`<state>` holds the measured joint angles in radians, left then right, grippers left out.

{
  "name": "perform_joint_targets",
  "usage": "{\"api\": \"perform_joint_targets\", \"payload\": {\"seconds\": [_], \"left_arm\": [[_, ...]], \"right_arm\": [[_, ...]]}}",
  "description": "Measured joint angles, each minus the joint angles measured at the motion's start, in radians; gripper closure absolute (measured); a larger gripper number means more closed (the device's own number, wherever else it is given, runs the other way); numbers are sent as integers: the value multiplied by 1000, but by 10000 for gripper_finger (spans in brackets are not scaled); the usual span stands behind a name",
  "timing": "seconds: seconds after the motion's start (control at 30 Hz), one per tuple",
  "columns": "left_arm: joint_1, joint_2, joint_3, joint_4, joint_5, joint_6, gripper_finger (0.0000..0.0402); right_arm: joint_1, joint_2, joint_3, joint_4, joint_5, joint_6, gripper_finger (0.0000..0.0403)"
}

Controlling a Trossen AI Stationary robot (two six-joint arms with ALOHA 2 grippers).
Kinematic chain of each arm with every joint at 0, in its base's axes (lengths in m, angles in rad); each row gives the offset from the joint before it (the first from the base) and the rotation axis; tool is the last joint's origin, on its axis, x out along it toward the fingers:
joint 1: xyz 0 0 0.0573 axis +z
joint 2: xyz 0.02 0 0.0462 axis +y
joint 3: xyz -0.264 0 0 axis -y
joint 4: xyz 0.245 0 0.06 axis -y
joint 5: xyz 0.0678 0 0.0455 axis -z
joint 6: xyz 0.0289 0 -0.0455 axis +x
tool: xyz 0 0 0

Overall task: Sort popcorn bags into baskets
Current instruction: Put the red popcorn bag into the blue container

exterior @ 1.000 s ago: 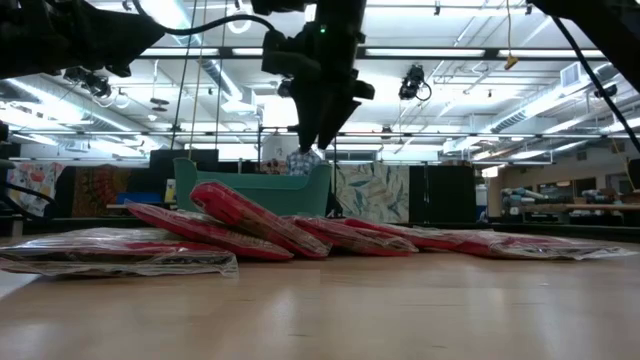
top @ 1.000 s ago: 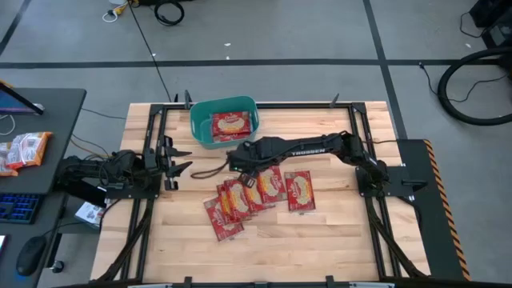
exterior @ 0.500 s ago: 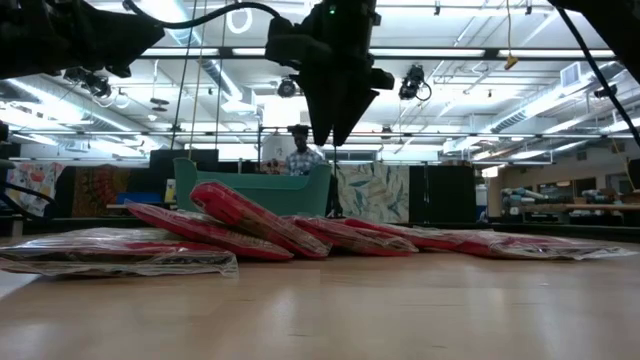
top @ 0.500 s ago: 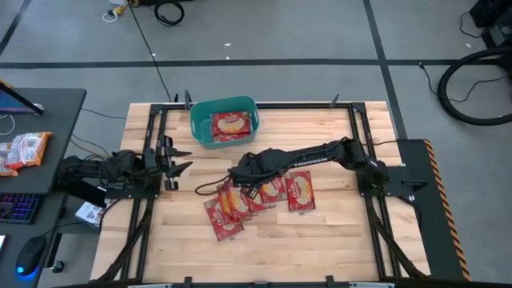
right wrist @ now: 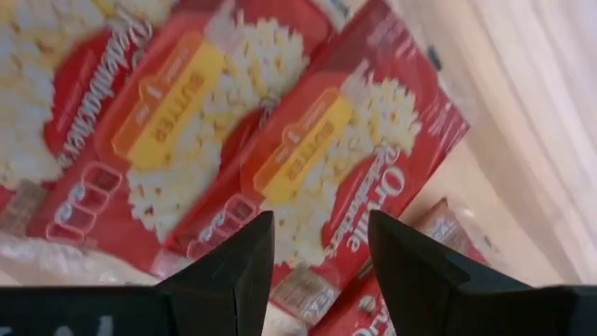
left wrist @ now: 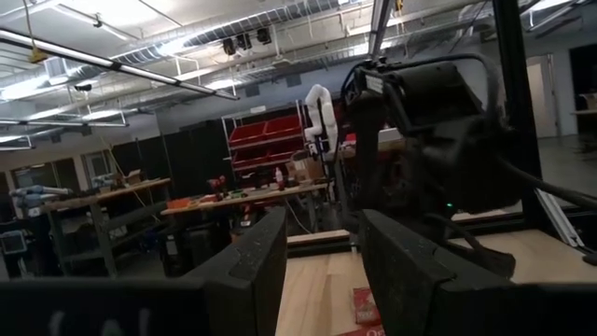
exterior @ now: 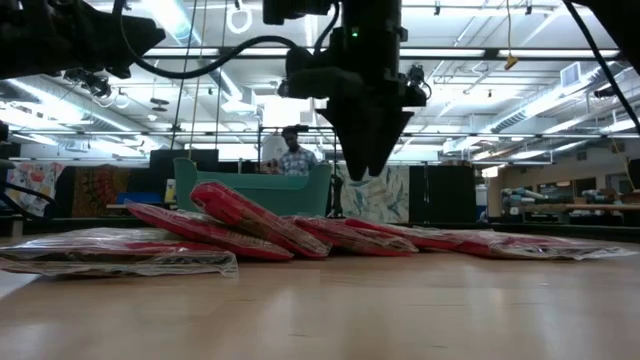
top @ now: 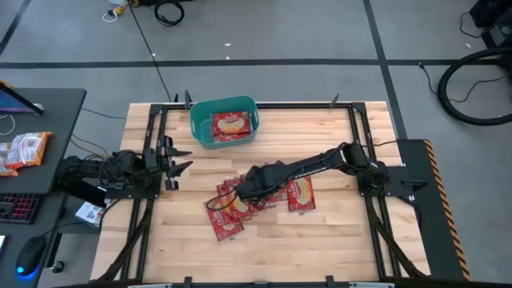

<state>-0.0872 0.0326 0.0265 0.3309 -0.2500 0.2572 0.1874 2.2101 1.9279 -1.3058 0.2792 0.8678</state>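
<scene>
The right gripper point(top: 240, 190) hangs over the fanned row of popcorn bags point(top: 240, 204) in the middle of the table point(top: 336, 232), fingers point(right wrist: 233, 266) parted with nothing between them — the wrist camera looks straight down at the red butter-popcorn packets just below. In the low view its tips are poised above the pile, not touching. The teal basket point(top: 200, 132) sits at the table's far edge, well apart, with bags inside. The left gripper point(top: 182, 158) waits at the left side, jaws partly open and empty.
</scene>
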Motion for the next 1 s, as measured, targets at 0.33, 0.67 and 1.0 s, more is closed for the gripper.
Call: {"api": "perform_joint_targets", "payload": {"seconds": [0.33, 0.67, 1.0], "left_arm": [[0, 0, 0, 0, -2, 0, 260], [0, 0, 0, -3, -2, 0, 260], [0, 0, 0, -4, -2, 0, 260]], "right_arm": [[2, 0, -10, -21, -24, -3, 224], [6, 0, -10, -54, -33, 1, 224], [19, 0, -10, -48, -37, 19, 231]]}}
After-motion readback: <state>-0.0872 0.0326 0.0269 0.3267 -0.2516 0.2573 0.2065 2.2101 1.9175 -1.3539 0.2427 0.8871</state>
